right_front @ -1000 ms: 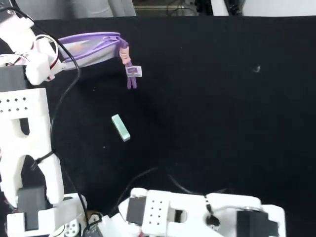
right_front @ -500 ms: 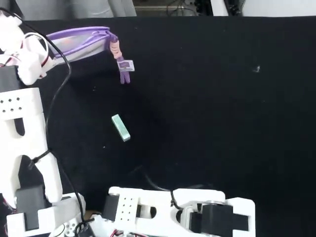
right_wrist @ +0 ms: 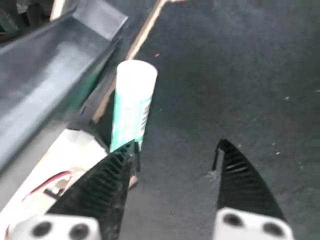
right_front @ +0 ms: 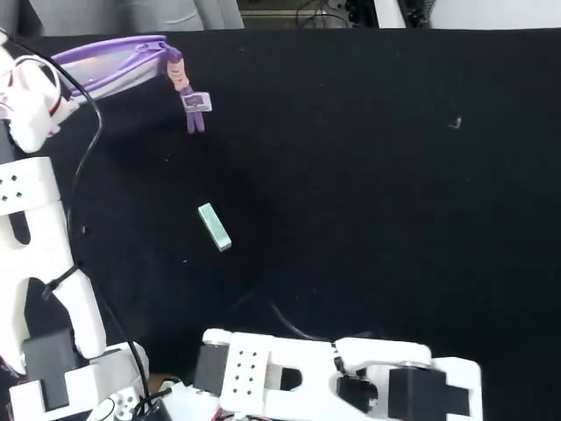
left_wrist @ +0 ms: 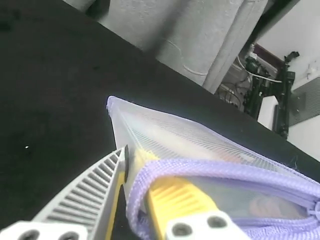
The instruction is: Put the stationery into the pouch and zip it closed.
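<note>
Left wrist view first: your left jaws are clamped on the pouch [left_wrist: 200,150]. The yellow finger [left_wrist: 175,200] presses one face of the mesh close under the purple zip band, and the grey ribbed finger [left_wrist: 85,195] presses the other face. Something orange or pink shows dimly through the mesh, but you cannot tell what it is.

In the high view, your left arm [right_front: 35,219] stands along the left edge of the worktop [right_front: 394,175], stretched toward the far left corner. The pouch sticks out sideways from its tip, near the far edge. The pouch's two purple bands look parted, so the mouth seems open, though you cannot be sure. A zip pull [right_front: 195,103] with a small tag hangs from the pouch's free end.

Your right jaws stand apart, their dark fingers [right_wrist: 245,185] low over black cloth. Just beside one finger a white tube [right_wrist: 131,105] with a green label lies at the edge of the cloth, its far end pointing away from the wrist. The right arm [right_front: 333,386] lies folded low across the near edge of the worktop.

Count two arms, one pouch, one tube and one small green block [right_front: 214,226]. The block lies flat on the worktop, well apart from the pouch and from both arms, roughly between them.
</note>
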Robot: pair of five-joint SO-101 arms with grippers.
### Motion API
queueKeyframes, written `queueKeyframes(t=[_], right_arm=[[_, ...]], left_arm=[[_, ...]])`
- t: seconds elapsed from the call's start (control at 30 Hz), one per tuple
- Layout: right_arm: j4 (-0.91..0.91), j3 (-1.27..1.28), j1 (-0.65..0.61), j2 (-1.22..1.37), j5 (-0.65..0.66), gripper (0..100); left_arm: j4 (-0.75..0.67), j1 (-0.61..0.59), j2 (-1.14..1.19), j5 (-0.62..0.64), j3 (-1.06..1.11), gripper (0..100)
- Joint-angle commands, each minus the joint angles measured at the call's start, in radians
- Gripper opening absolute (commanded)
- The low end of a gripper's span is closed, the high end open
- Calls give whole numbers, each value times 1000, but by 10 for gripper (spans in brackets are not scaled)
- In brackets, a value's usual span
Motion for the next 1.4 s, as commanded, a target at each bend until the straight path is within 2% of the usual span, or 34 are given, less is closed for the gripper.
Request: queueKeyframes(t=[0.0, 0.27, 0.53, 0.87, 0.97, 1.1, 1.2, 1.37], right_arm=[[38, -35, -11, -44, -6, 238], [-38, 67, -11, -44, 63, 240], [-127, 154, -11, -44, 69, 240], [-127, 157, 0, -44, 68, 240], [-129, 142, 49, -45, 68, 239], [-127, 50, 186, -50, 68, 239], [-127, -1, 272, -50, 121, 238], [-72, -53, 322, -53, 153, 237]], left_arm=[[-38, -8, -37, -11, -24, 30], [-38, -4, -37, -9, -24, 30], [-40, -1, -37, -9, -18, 30], [-40, -1, -35, -6, -15, 30], [-40, 1, -35, -5, -15, 30], [-40, 1, -35, -3, -15, 30], [-37, 1, -35, -3, -13, 30], [-35, 1, -35, -3, -13, 30]])
